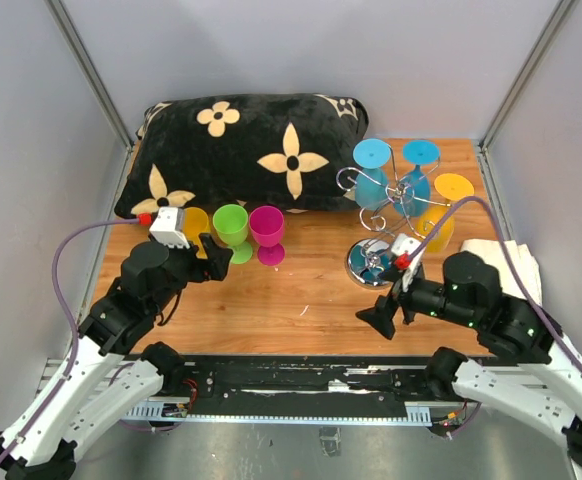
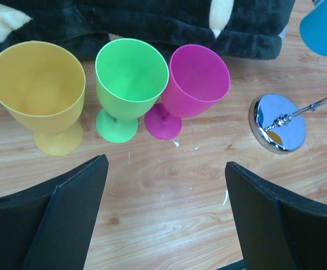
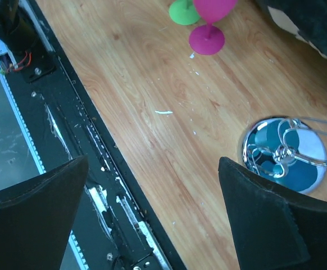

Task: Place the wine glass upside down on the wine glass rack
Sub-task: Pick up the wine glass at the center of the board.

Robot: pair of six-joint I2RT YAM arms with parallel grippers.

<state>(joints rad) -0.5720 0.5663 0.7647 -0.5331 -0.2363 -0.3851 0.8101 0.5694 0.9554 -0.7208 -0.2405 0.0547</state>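
Note:
Three plastic wine glasses stand upright in a row in front of the pillow: yellow (image 2: 40, 93), green (image 2: 131, 76) and magenta (image 2: 197, 79); in the top view they are yellow (image 1: 193, 224), green (image 1: 231, 226) and magenta (image 1: 267, 230). The chrome wine glass rack (image 1: 389, 200) stands on its round mirrored base (image 1: 371, 262) (image 2: 277, 122) (image 3: 284, 153), with two blue glasses (image 1: 373, 172) and a yellow glass (image 1: 446, 205) hanging upside down. My left gripper (image 1: 214, 258) (image 2: 166, 185) is open and empty, just short of the green glass. My right gripper (image 1: 381, 318) (image 3: 152, 191) is open and empty, near the front edge.
A black pillow with cream flowers (image 1: 241, 145) lies along the back left, behind the glasses. A white cloth (image 1: 503, 256) lies at the right edge. Grey walls close in the table. A black rail (image 3: 68, 135) runs along the near edge.

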